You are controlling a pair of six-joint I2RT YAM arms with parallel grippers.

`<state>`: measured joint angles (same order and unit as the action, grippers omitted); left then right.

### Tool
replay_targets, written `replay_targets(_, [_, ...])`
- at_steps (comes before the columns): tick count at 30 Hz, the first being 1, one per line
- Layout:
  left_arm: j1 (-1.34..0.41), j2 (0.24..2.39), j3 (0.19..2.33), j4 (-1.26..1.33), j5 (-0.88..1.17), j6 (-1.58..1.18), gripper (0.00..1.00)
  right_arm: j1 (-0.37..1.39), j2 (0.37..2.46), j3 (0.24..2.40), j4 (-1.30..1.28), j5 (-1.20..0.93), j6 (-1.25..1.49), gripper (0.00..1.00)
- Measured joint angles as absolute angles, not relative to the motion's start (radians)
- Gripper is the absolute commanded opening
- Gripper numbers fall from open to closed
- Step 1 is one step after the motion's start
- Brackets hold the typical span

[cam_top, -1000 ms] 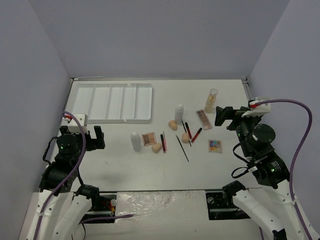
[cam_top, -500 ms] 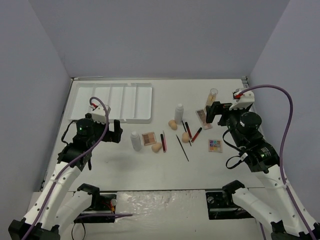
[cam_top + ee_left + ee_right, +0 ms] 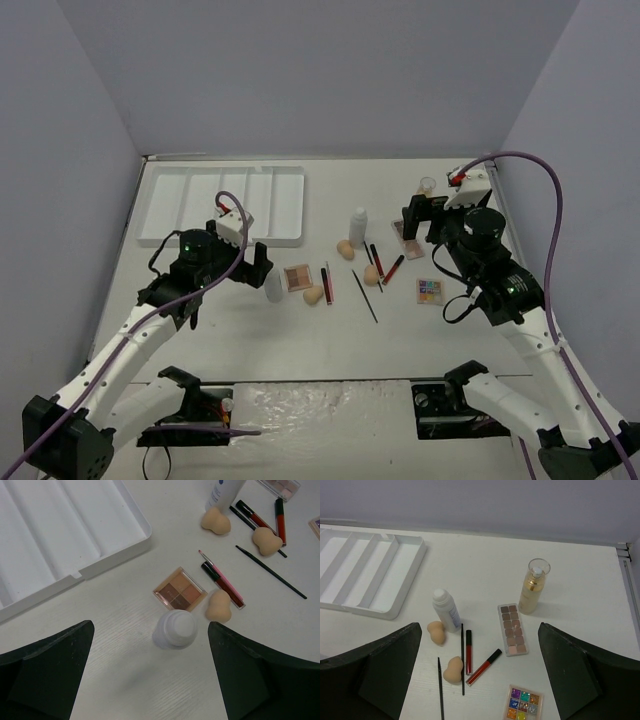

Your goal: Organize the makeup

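My left tool point(image 3: 151, 626) is spread wide and has hold of nothing. A white bottle point(image 3: 175, 629) stands upright on the bench point(image 3: 125, 680) just ahead of the gap between its fingers, touched by neither. Just beyond the bottle lies a brown four-pan palette point(image 3: 180, 589), with a peach sponge point(image 3: 219, 605) and a dark red gloss tube point(image 3: 222, 584) close beside it. The white ridged tray point(image 3: 65, 525) lies off to the left.

My right tool point(image 3: 480, 627) is also wide open and grips nothing. It hangs above the bench. Below it a second white bottle point(image 3: 446, 610) stands upright with a sponge point(image 3: 436, 632) at its foot. Another sponge point(image 3: 453, 669) lies among thin black pencils point(image 3: 462, 660). To the right lies a long nude palette point(image 3: 513, 629), with the clear tan-filled tube point(image 3: 534, 586) upright just behind it. A multicoloured palette point(image 3: 522, 702) lies nearest me. All the makeup I can see sits on the bench outside the tray.
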<state>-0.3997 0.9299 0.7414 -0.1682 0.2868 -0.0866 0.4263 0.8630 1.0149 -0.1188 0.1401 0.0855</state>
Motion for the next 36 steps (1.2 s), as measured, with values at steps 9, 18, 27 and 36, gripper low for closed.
replay_targets(9, [-0.517,0.970,0.666,-0.038,0.225,-0.143,0.92,0.426,0.915,1.025,-0.116,0.140,0.071,1.00])
replay_targets(18, [-0.556,1.009,0.590,0.035,0.085,-0.209,0.83,0.426,0.922,1.025,-0.116,0.139,0.059,1.00])
replay_targets(27, [-0.596,1.041,0.578,0.095,0.028,-0.227,0.73,0.426,0.922,1.025,-0.116,0.138,0.059,1.00])
replay_targets(36, [-0.614,1.071,0.543,0.107,0.004,-0.247,0.57,0.426,0.921,1.025,-0.116,0.137,0.059,1.00])
